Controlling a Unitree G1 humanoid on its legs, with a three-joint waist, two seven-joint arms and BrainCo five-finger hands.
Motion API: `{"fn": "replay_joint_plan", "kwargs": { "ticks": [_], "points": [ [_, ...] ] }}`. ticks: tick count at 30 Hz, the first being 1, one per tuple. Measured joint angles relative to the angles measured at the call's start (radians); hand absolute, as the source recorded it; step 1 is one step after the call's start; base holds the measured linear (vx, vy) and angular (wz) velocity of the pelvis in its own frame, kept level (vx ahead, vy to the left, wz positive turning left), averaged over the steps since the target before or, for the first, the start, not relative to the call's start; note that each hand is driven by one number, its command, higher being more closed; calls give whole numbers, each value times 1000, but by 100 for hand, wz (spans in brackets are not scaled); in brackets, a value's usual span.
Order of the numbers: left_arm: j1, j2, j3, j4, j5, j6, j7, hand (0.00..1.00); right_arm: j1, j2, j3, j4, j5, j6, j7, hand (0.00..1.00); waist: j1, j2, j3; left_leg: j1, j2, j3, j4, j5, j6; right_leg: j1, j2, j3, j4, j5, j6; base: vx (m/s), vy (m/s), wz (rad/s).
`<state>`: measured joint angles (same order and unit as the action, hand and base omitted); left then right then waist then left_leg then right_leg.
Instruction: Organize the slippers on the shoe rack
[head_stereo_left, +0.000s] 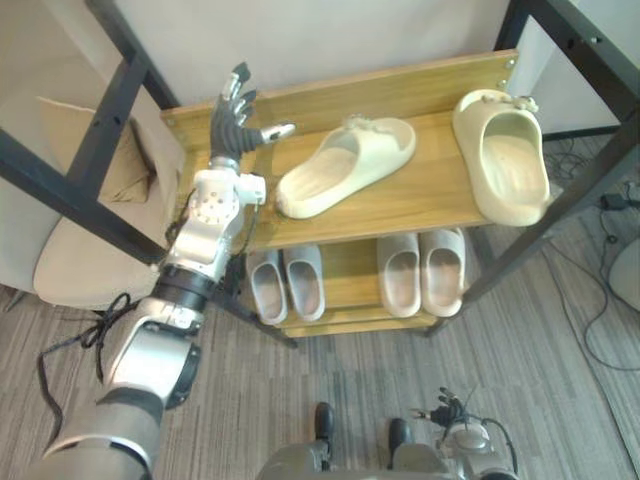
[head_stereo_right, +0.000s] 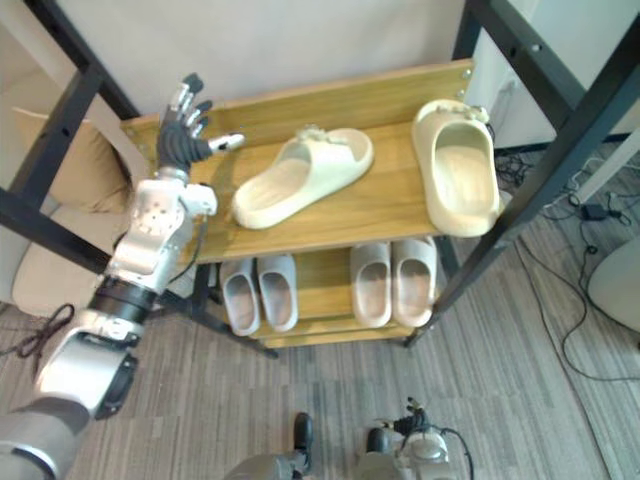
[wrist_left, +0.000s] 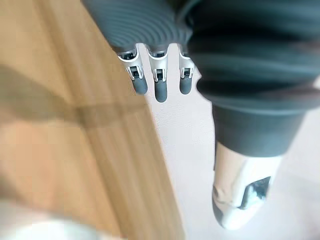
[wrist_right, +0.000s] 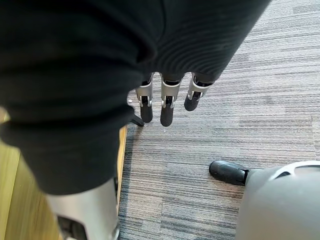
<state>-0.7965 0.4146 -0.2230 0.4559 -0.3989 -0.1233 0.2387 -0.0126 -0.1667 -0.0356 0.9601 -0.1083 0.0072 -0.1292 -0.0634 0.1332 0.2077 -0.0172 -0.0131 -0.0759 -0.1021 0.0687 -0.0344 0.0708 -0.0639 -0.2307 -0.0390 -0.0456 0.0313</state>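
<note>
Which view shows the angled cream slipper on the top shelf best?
The left eye view: the whole angled slipper lies unobstructed near the left hand. The right eye view shows it equally whole. The left wrist view catches a pale patch, perhaps its edge.

The wooden shoe rack (head_stereo_left: 380, 85) stands on a grey striped carpet floor (head_stereo_left: 380, 380); its top shelf (head_stereo_left: 420, 200) carries two cream slippers well apart; the middle slipper (head_stereo_left: 345, 165) lies slantwise; the right slipper (head_stereo_left: 505, 160) lies at the shelf's right end, reaching the front edge; the lower shelf (head_stereo_left: 350, 268) holds a left pair (head_stereo_left: 285, 283) and a right pair (head_stereo_left: 425, 272) of pale slippers, each pair set side by side.
</note>
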Motion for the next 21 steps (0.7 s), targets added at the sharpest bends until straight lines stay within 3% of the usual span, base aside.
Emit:
{"fn": "replay_joint_plan", "kwargs": {
  "ticks": [12, 21],
  "points": [
    [166, -1, -13, -116, -156, 0, -28, 0, 3, 1, 1, 2, -2, 13, 0, 0, 12, -5, -3, 2, -1, -18, 0, 5, 1, 11, 0, -19, -2, 0, 0, -12, -5, 4],
    [264, -57, -114, -218, -173, -22, -51, 0, 5, 1, 8, 23, -3, 20, 0, 0, 15, -25, -21, 2, -3, -28, 0, 6, 1, 20, 0, -31, -11, -1, 1, -11, -6, 4]
  ]
}}
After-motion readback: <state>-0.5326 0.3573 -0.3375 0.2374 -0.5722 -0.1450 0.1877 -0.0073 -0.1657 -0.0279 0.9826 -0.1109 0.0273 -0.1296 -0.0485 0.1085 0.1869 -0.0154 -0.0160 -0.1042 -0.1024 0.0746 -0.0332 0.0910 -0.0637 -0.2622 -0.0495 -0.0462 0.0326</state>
